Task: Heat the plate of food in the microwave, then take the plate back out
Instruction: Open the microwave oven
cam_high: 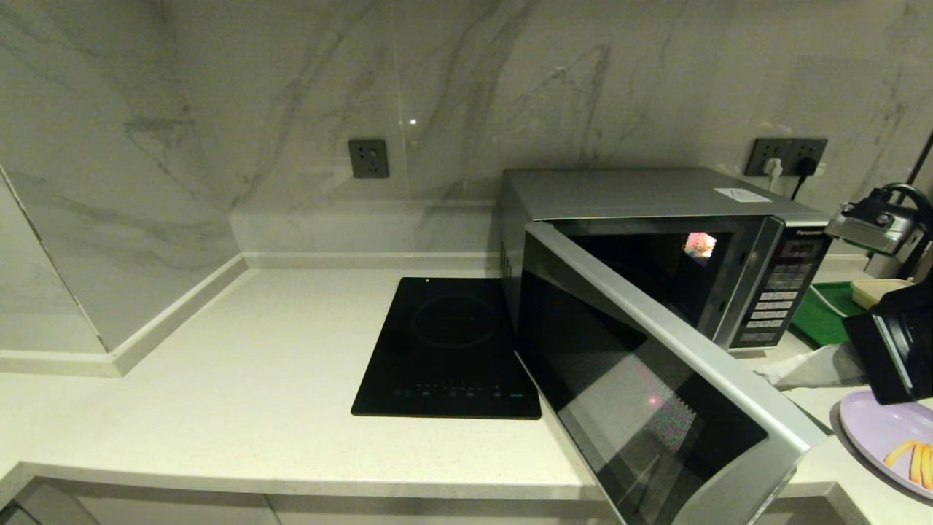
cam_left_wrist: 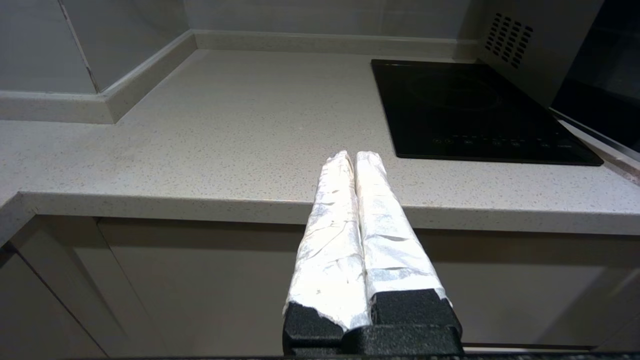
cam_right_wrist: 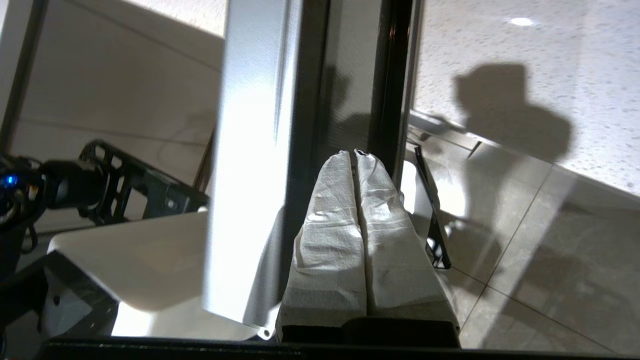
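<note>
The silver-grey microwave (cam_high: 641,197) stands on the counter with its glass door (cam_high: 656,379) swung wide open toward me. Its dark cavity shows no plate. The lavender plate of food (cam_high: 875,430), with yellow fries (cam_high: 915,456), sits on the counter at the near right, past the door's free edge. My right arm (cam_high: 893,357) hangs just above the plate. In the right wrist view my right gripper (cam_right_wrist: 356,152) is shut and empty, its tips close to the door's silver edge (cam_right_wrist: 250,150). My left gripper (cam_left_wrist: 354,155) is shut and empty, raised in front of the counter edge (cam_left_wrist: 225,205).
A flat black cooktop (cam_high: 452,350) lies left of the microwave. Behind the right arm are a green tray and a cream tray. The open door reaches out past the counter's front edge.
</note>
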